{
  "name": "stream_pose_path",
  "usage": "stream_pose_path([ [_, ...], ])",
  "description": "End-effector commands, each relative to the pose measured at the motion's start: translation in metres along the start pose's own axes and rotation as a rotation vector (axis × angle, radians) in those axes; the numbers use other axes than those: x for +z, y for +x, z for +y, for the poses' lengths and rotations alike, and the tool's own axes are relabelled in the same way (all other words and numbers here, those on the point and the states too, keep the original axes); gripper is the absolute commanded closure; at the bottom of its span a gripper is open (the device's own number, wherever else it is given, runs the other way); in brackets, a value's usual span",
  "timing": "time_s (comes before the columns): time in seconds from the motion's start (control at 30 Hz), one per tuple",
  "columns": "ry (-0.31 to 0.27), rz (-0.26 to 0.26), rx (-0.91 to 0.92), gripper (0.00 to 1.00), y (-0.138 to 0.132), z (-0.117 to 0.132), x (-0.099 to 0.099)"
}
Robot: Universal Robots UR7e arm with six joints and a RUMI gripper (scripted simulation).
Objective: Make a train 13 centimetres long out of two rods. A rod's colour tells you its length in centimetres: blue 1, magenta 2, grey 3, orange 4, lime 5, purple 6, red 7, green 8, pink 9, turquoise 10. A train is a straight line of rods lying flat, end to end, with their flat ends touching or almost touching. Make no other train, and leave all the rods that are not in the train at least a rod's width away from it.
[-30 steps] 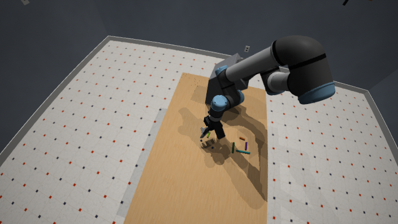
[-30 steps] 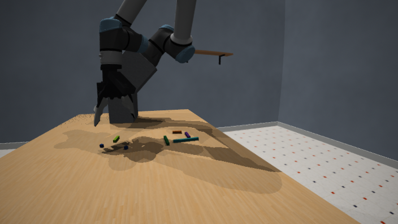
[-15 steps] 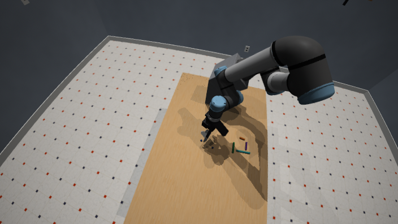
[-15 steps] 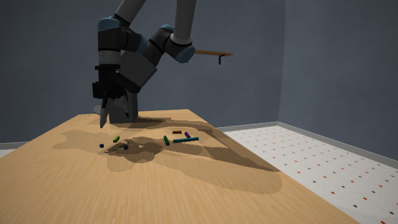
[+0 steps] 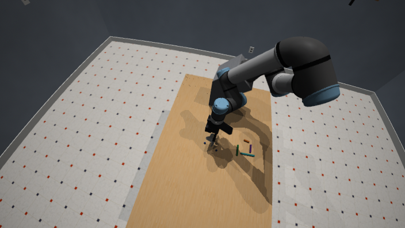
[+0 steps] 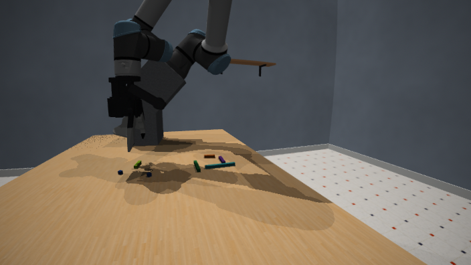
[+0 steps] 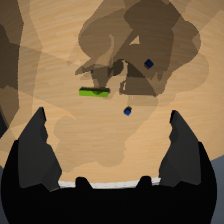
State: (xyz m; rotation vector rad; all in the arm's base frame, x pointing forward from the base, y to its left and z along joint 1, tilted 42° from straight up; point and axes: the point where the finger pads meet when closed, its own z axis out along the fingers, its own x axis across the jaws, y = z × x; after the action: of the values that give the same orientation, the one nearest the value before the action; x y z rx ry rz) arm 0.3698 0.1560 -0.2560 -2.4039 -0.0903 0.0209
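Note:
My gripper hangs open and empty above the wooden table, fingers pointing down; it also shows in the exterior view. In the wrist view the lime rod lies flat just ahead of the open fingers, left of centre. It lies apart from the other rods. The green rod lies to the right, with the turquoise rod next to it at an angle. In the top view the lime rod is hidden by the gripper.
Two small blue rods lie near the lime rod, one close to the fingers in the wrist view. An orange rod and a purple rod lie behind the turquoise one. The robot base stands at the table's far end.

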Motion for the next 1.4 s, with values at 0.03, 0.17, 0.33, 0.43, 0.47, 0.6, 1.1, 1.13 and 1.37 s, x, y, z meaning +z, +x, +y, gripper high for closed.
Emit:
stream_pose_path([
  [0.03, 0.004, 0.0, -0.078, 0.0, 0.0001, 0.0009, -0.0004],
  [0.17, 0.004, 0.0, -0.094, 0.0, 0.0, 0.001, -0.0004],
  [0.33, 0.004, 0.0, -0.095, 0.0, 0.0, 0.001, -0.0004],
  [0.43, 0.004, 0.0, -0.095, 0.0, 0.0, 0.001, -0.0004],
  [0.47, 0.004, 0.0, -0.095, 0.0, 0.0, 0.001, -0.0004],
  [0.6, 0.004, 0.0, -0.095, 0.0, 0.0, 0.001, -0.0004],
  [1.1, 0.004, 0.0, -0.095, 0.0, 0.0, 0.001, -0.0004],
  [1.13, 0.004, 0.0, -0.095, 0.0, 0.0, 0.001, -0.0004],
  [1.37, 0.004, 0.0, -0.095, 0.0, 0.0, 0.001, -0.0004],
])
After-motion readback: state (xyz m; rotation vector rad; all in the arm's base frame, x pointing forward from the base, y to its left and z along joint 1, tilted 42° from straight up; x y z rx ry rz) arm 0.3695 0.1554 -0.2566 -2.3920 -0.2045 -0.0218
